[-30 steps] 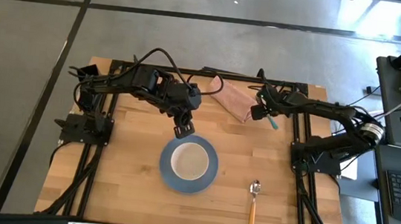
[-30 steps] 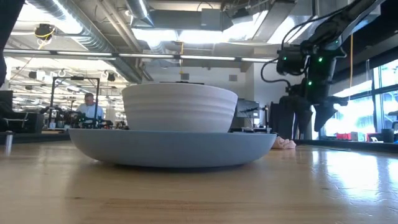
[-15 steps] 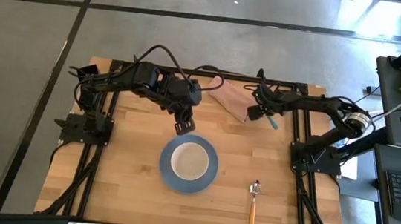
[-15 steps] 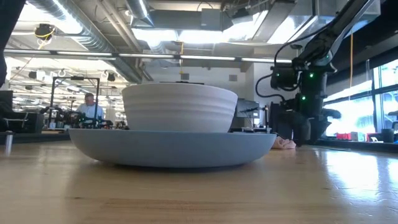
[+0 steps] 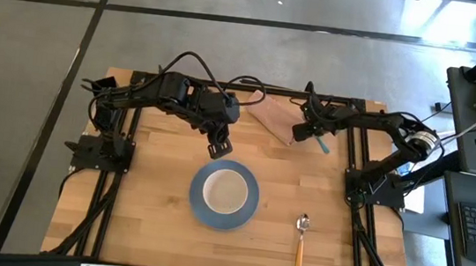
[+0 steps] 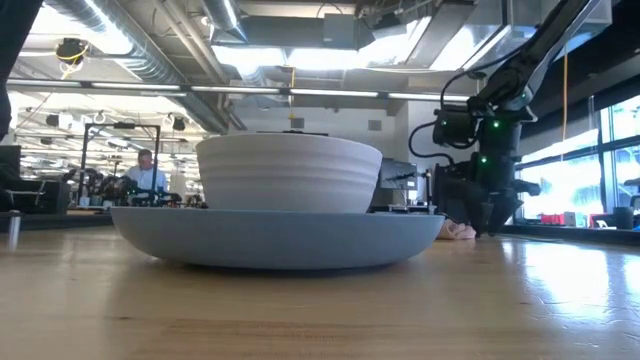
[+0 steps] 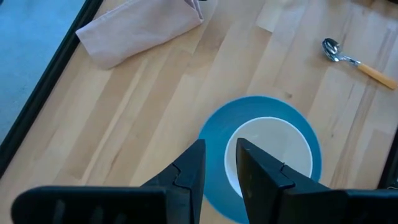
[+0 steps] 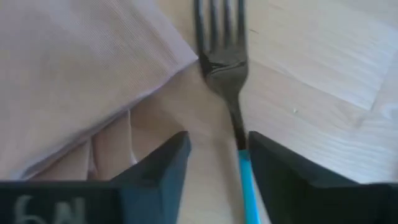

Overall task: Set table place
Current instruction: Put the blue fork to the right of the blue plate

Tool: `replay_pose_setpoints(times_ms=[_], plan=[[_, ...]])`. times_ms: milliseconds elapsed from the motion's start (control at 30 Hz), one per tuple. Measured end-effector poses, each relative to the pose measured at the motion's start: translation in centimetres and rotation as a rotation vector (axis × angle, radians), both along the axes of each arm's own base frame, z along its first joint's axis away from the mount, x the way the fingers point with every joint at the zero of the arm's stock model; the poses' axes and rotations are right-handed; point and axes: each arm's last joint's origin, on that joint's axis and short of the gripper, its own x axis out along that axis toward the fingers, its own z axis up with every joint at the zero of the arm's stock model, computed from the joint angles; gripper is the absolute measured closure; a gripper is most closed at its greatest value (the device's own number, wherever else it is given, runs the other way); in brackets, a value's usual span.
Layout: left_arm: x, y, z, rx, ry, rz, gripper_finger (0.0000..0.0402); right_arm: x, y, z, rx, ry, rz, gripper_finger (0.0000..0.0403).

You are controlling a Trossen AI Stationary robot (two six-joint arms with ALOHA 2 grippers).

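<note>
A white bowl (image 5: 225,191) stands in the grey-blue plate (image 5: 198,205) at the table's middle. My left gripper (image 5: 213,149) hovers above the plate's far rim (image 7: 214,130), its fingers a narrow gap apart and empty. The fork (image 8: 224,62) lies flat on the wood at the far right, its tines beside a pink napkin (image 5: 271,114) and its teal handle (image 5: 321,144) pointing right. My right gripper (image 8: 217,149) is open and low over the fork, with one finger on each side of the fork's neck. The orange-handled spoon (image 5: 300,241) lies at the near right. My right gripper comes at the fork from above, its fingers straddling the place where the metal neck meets the teal handle (image 8: 245,174). The handle runs close along one finger (image 8: 280,168); whether they touch I cannot tell. The fork lies flat on the table.
The folded napkin lies against the far frame between the two arms. The black metal frame (image 5: 354,163) runs along the table's sides. Bare wood shows to the left of the plate and along the near edge. A person sits far off in the room (image 6: 146,170).
My right gripper has gone down toward the table and a little toward the napkin, ending astride the fork, which has stayed where it was. My left gripper has stayed where it was.
</note>
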Motion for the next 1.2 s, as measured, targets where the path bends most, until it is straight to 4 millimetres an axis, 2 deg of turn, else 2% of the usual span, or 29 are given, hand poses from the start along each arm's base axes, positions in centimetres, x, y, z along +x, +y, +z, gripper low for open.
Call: replay_pose_setpoints(times_ms=[300,567,733,1000,1200], plan=[[0.0,0.0,0.0,0.000,0.000,0.000,0.0319,-0.6,-0.7,-0.2,0.029,-0.006,0.009,0.0386],[0.0,0.0,0.0,0.000,0.000,0.000,0.0319,-0.6,-0.6,-0.1,0.022,-0.017,0.015,0.0392],[0.0,0.0,0.0,0.000,0.000,0.000,0.0319,-0.8,0.0,1.1,0.004,-0.033,0.017,0.0394],[0.0,0.0,0.0,0.000,0.000,0.000,0.0319,-1.8,1.8,3.9,0.082,-0.148,-0.067,0.0394],[0.0,0.0,0.0,-0.001,0.000,0.002,0.0319,-1.7,4.4,7.0,0.042,-0.294,-0.124,0.0394]])
